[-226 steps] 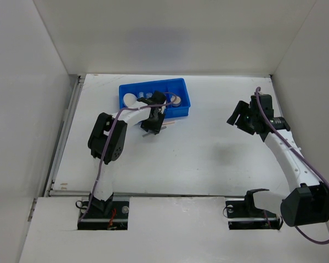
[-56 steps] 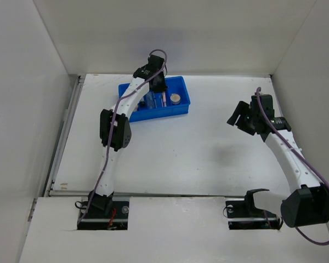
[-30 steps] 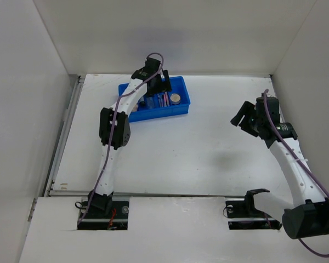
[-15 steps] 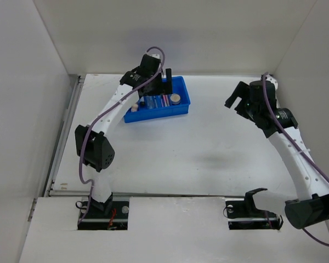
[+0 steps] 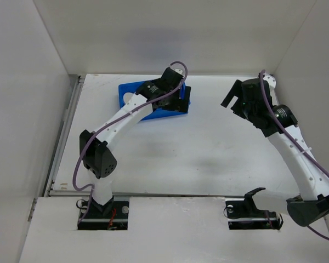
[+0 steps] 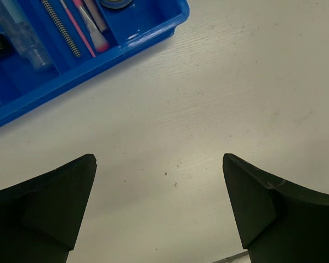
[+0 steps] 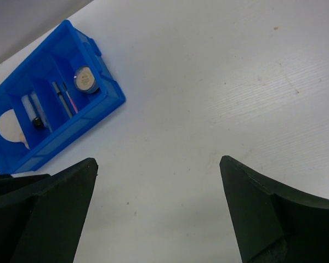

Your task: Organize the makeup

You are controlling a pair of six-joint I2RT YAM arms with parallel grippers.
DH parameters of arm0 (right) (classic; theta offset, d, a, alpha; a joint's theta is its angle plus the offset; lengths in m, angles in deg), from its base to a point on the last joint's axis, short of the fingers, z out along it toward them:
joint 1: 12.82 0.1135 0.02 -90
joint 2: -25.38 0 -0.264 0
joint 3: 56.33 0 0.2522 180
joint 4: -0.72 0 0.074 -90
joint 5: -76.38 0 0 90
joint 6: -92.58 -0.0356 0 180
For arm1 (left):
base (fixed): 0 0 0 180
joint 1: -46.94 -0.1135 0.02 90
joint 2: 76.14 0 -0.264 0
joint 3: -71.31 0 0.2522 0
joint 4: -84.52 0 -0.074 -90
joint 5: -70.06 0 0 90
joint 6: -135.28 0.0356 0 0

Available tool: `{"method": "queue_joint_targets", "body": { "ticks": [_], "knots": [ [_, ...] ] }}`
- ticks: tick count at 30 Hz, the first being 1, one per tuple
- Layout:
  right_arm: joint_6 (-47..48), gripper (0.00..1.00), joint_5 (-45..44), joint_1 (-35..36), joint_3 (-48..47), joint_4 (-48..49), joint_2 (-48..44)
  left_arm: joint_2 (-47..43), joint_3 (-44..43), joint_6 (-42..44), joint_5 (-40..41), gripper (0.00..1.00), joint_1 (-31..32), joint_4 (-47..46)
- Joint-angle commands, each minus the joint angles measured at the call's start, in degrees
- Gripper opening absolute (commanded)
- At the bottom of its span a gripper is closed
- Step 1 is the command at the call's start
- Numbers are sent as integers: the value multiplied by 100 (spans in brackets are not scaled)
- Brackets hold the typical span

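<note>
Moved: left end effector [image 6: 158, 164] raised above blue tray [image 6: 98, 63] | it and right end effector [image 7: 158, 164] gape empty | pink sticks [image 7: 70, 101], compact [image 7: 86, 80] in separate compartments, sorted by kind | likely finished

Makeup [image 7: 60, 98] in blue tray [image 7: 77, 131]

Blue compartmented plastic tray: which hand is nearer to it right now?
Left. The left hand hangs open by the right end of the blue compartmented plastic tray; the right hand, also open, is far off to its right.
</note>
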Motion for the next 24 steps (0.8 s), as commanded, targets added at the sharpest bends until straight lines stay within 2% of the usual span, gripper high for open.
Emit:
{"method": "queue_joint_targets", "body": {
  "ticks": [1, 4, 6, 10, 15, 21, 24],
  "knots": [
    [-80, 100, -282, 59, -133, -195, -74, -510, -69, 114, 409, 100, 126, 123],
    [-80, 100, -282, 112, 8, -64, -136, -737, -70, -8, 498, 100, 266, 194],
    [-80, 100, -343, 112, 60, -2, -136, -965, 254, -79, 577, 100, 319, 194],
    [-80, 100, -580, 112, 516, 174, -372, -2052, 1141, -220, 946, 100, 442, 63],
    [-80, 100, -686, 112, 1263, 683, -654, -3408, 2528, -501, 2068, 100, 442, 176],
    [-80, 100, -984, 112, 1396, 833, -707, -4787, 3392, -974, 3222, 100, 442, 711],
    [-80, 100, -1151, 112, 1335, 894, -707, -5026, 3604, -1186, 3758, 100, 390, 879]
  ]
}}
